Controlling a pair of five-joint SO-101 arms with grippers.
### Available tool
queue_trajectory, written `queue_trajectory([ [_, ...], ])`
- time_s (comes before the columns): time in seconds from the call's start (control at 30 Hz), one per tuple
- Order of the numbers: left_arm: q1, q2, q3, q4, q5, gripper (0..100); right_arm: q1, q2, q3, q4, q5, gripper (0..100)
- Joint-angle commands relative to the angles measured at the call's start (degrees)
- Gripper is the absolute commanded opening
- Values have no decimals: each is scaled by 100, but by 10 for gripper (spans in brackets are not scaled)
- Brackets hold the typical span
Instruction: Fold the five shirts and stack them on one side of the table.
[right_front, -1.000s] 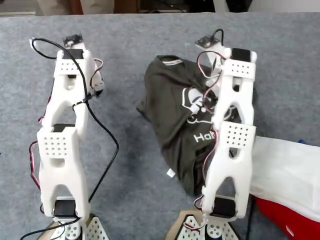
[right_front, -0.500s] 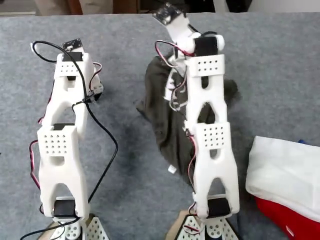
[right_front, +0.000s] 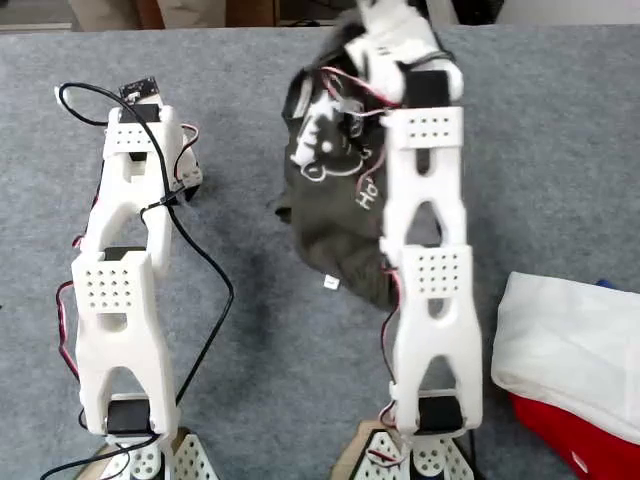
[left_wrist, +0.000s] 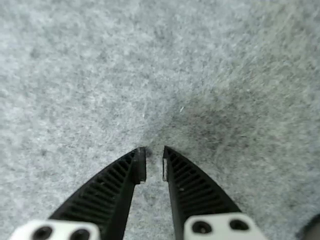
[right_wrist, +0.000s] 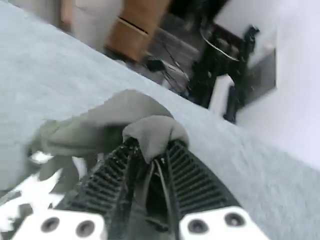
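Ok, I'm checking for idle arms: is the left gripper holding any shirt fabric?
No, the left gripper hangs empty over the bare grey table covering.

High camera looks down on the table (right_front: 280, 400); left wrist faces it closely, right looks across.

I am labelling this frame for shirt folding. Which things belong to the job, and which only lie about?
Job: dark shirt, held up by the right arm; white shirt; red shirt partly under it.
Lying about: black cable across the left arm; furniture beyond the table.
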Motion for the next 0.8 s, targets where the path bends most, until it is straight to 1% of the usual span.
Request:
queue_trajectory([
  [0.0, -18, -57, -211, -88, 0, 75, 558, 180, 215, -510, -53, 13],
  [0.07, -18, -57, -211, -88, 0, 75, 822, 242, 259, -176, -53, 63],
  [0.17, -18, -57, -220, -88, 0, 75, 1103, 145, 145, 782, -44, 201],
  [0.23, -18, -57, -220, -88, 0, 75, 1209, -4, -110, 1626, 246, 264],
  [0.27, -18, -57, -220, -88, -9, 75, 1244, -57, -233, 1969, 466, 277],
  [0.37, -18, -57, -220, -88, -9, 75, 1376, -136, -549, 2743, 985, 281],
  [0.47, -18, -57, -220, -88, -26, 75, 1376, -119, -585, 3473, 1073, 281],
  [0.53, -18, -57, -202, -88, -35, 75, 1323, -31, -418, 3780, 1073, 281],
  [0.63, -18, -57, -202, -88, -35, 75, 1086, 295, -127, 3807, 1073, 281],
  [0.77, -18, -57, -202, -79, -35, 75, 831, 954, -66, 3209, 985, 281],
])
